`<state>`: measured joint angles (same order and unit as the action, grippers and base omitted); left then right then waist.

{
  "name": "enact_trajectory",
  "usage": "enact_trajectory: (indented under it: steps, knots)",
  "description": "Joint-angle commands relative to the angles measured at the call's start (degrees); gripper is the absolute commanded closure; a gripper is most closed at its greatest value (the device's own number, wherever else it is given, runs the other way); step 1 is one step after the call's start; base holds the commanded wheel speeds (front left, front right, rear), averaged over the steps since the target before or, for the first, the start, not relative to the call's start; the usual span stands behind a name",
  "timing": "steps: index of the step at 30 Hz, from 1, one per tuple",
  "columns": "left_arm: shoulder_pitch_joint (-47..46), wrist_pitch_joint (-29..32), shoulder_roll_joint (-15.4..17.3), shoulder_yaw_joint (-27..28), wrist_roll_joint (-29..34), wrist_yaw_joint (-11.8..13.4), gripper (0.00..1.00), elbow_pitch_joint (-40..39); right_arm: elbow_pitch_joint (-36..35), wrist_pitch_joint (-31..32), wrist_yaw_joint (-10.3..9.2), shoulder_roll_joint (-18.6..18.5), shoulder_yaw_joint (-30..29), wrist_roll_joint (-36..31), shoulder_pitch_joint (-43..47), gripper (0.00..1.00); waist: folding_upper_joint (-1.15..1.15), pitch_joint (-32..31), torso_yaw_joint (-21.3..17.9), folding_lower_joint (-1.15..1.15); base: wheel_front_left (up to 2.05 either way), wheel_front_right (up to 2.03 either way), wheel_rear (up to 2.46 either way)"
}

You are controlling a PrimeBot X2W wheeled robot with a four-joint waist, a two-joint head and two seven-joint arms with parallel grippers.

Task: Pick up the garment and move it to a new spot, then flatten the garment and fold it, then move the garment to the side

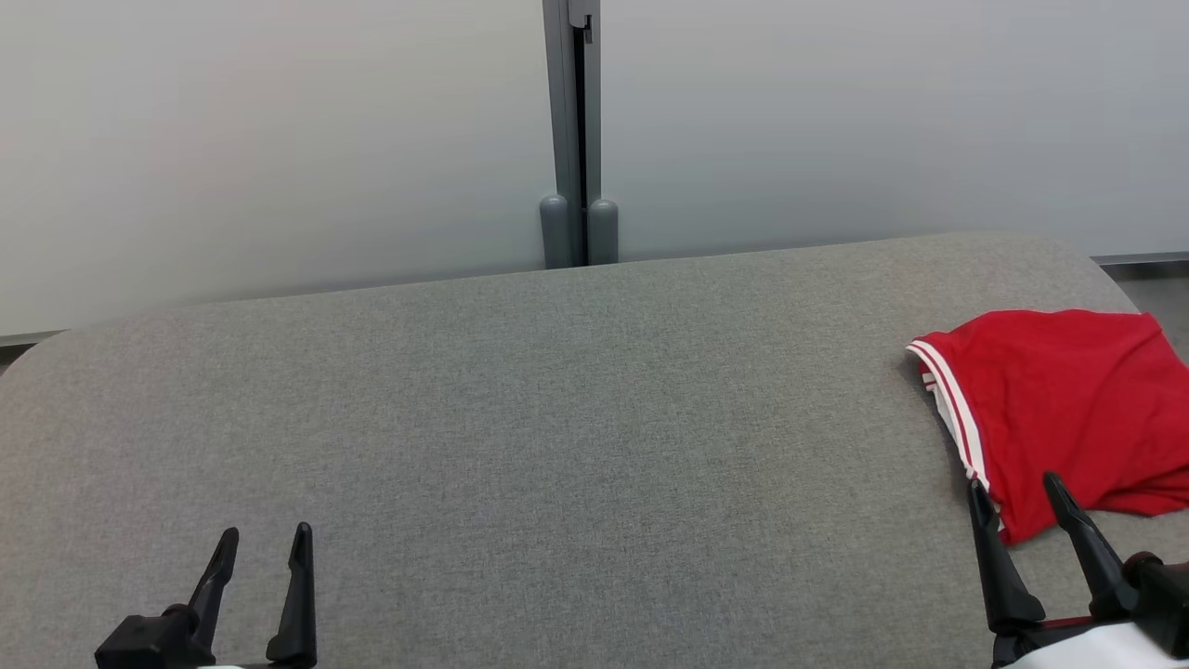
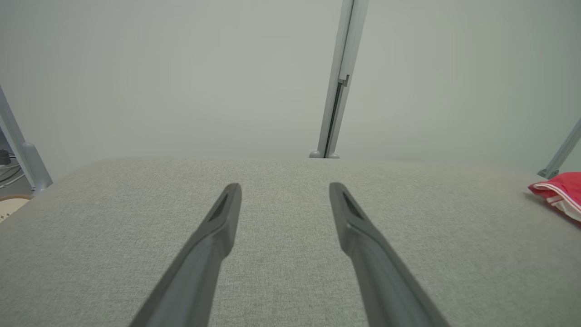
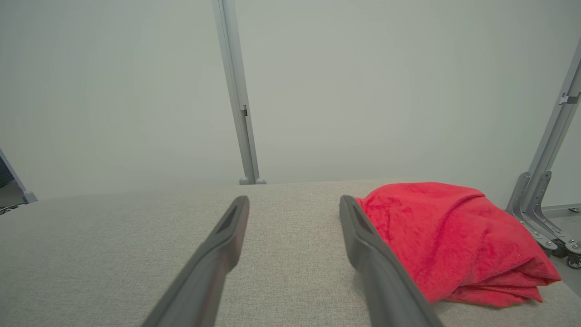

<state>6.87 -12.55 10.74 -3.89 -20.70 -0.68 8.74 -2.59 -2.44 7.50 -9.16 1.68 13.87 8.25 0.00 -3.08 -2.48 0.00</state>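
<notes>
A red garment (image 1: 1059, 400) with white stripes along one edge lies folded at the right end of the grey padded table (image 1: 557, 418). In the right wrist view the garment (image 3: 445, 236) lies just right of my right finger. My right gripper (image 1: 1017, 497) stands open at the garment's near left corner, nothing between its fingers. My left gripper (image 1: 265, 539) is open over bare table at the lower left, far from the cloth. In the left wrist view the left gripper (image 2: 285, 193) spreads over grey fabric, and the garment's striped edge (image 2: 560, 193) peeks in at the far right.
Pale partition panels stand behind the table, joined by a grey post (image 1: 576, 139) with two rounded feet. A metal frame leg (image 3: 542, 195) stands past the table's right end. The table's corners are rounded.
</notes>
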Motion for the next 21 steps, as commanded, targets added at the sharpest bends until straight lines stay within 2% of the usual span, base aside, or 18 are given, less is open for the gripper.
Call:
enact_trajectory:
  steps: [1,21]
  knots:
    - [0.1,0.0,0.5,0.0,-0.1,0.3,0.00,0.2,-0.2,0.0,-0.03,-0.2,-0.1,0.3,0.6,0.00,0.00,0.0,-0.1,0.00,0.00,0.00,0.00]
    - [-1.2,-0.4,0.7,-1.1,-0.7,0.3,0.00,1.6,0.4,-0.3,-0.03,-0.3,0.6,1.2,0.3,0.00,0.00,-0.3,-0.6,0.00,0.00,0.00,0.00]
